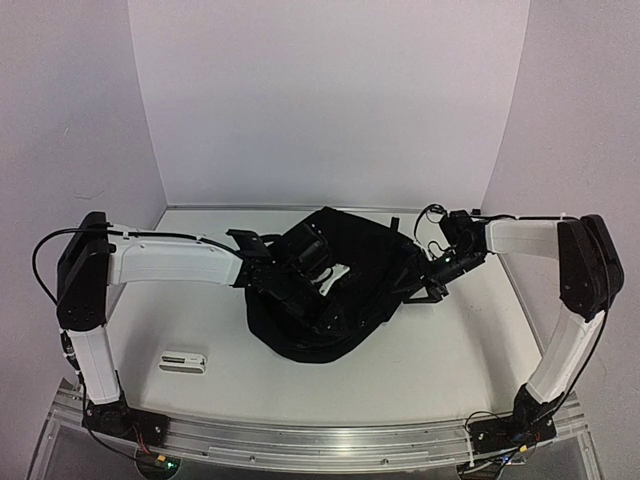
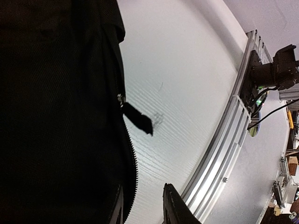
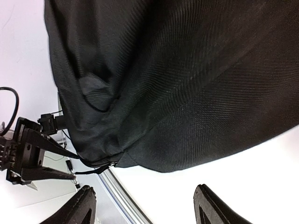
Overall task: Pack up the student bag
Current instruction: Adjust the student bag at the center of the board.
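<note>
Starting on the left: a small white object (image 1: 182, 361) lies on the table (image 1: 440, 350) near the left arm, well apart from everything else. Can't tell what it is.

The left gripper (image 2: 142, 212) is down over the left part of the bag (image 1: 370, 258), right at its zipped edge. The jaws are only a little apart and bare table shows through the gap, so it's got hold of nothing. One finger sits up against the fabric beside the zip (image 2: 131, 172). The zip pull (image 2: 138, 120) pokes out over the table just ahead of it.

The bag itself is slumped in the middle of the table between the two arms, a floppy black heap. Going by the folds and the sag, I'd say it's soft and fairly light with no stiffness, so it'll crumple and drag rather than lift as one piece. The weave looks a bit slick, so pinching a flat panel probably slips.

Better bets imo are the zip pull, the seam edge along the zip, or a bunched fold. One arm would likely have to hold the mouth open, because fabric like this flops shut.

Over on the right, the right gripper (image 3: 145, 210) hangs just beside the bag's right side. Its jaws are spread wide with nothing between them, and it isn't touching the fabric as far as I can tell.
</note>
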{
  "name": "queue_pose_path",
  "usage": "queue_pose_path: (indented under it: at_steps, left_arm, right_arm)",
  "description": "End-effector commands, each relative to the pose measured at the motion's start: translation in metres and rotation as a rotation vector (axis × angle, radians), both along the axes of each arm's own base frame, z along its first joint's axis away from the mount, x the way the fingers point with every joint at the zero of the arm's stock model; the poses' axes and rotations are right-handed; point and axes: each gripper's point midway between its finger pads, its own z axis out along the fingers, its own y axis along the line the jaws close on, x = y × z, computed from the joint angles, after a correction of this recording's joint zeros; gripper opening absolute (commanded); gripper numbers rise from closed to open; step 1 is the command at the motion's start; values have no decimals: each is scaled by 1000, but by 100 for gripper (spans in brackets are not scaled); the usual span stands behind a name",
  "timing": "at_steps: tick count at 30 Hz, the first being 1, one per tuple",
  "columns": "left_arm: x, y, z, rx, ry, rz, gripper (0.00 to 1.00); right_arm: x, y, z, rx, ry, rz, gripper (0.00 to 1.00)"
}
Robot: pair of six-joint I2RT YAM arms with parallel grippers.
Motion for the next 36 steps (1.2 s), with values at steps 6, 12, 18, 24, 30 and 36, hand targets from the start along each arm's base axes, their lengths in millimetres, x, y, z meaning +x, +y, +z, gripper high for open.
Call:
queue_pose_path:
  at_steps: [6,12,18,24,30,36]
  left_arm:
    - [59,34,-47,212,-140,224,23]
    - [85,44,-61,298,-228,299,24]
    - [59,23,-42,111,-144,204,32]
    - [49,15,-15,17,-128,160,33]
    - [40,7,2,-60,-161,60,38]
    - [43,3,-7,-9,-235,-61,40]
  right_arm:
    - [6,7,-2,4,3,15,70]
    - [6,6,-1,-2,-4,14,70]
    - [5,6,-1,0,-4,17,69]
    - [4,8,1,15,3,23,67]
    - [2,9,2,25,7,26,66]
    - [1,12,3,31,14,31,65]
